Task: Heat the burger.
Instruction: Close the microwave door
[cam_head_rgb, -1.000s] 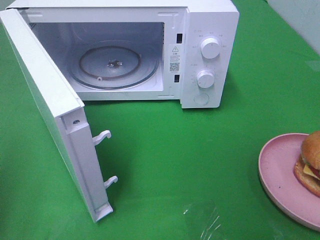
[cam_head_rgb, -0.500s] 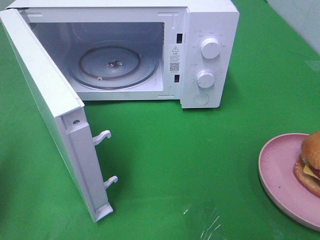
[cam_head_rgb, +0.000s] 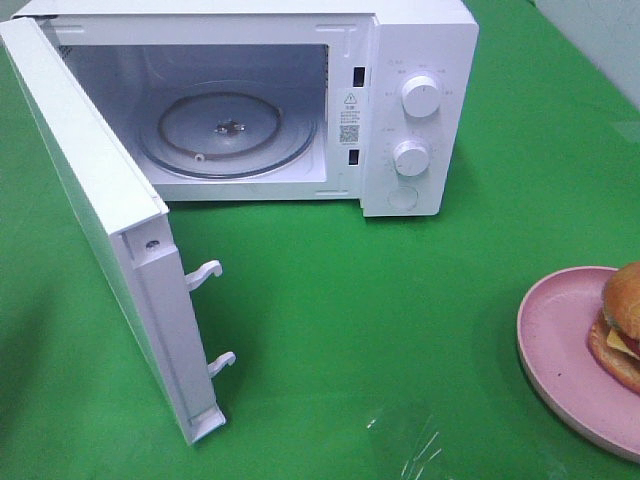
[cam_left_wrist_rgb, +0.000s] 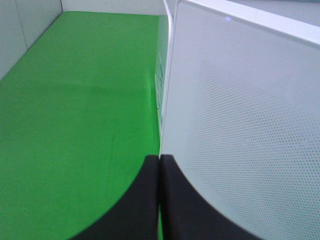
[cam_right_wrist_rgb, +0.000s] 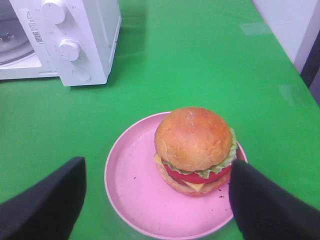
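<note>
1. We see a white microwave (cam_head_rgb: 300, 100) standing at the far edge of a table covered in green cloth (cam_head_rgb: 400, 320). Its door (cam_head_rgb: 110, 240) is swung wide open toward the near-left part of the table, with two white latch hooks (cam_head_rgb: 205, 272) projecting from its free edge.
2. Inside the open cavity we note a clear glass turntable (cam_head_rgb: 228, 133), bare on top. Right of the cavity, the control panel carries two round white knobs (cam_head_rgb: 420, 96), one above the other.
3. The burger (cam_right_wrist_rgb: 195, 150) sits on a pink round plate (cam_right_wrist_rgb: 135, 195) near the right edge of the table, well apart from the microwave. In the right wrist view we make out its golden-brown domed bun over green lettuce, a red layer and yellow cheese. It rests toward one side of the plate, leaving much of the pink surface bare. In the high view only part of the burger and plate shows at the frame's right border.
4. The right gripper (cam_right_wrist_rgb: 157, 200) hovers over the near rim of the plate with its dark fingers (cam_right_wrist_rgb: 50, 200) spread wide, one on either side of the plate. Neither finger touches the burger.
5. The left gripper (cam_left_wrist_rgb: 159, 200) has its two dark fingers pressed together with nothing between them. It lies just beside the outer face of the open door, whose perforated window panel (cam_left_wrist_rgb: 250, 135) fills much of the left wrist view.
6. Neither arm shows in the high view.
</note>
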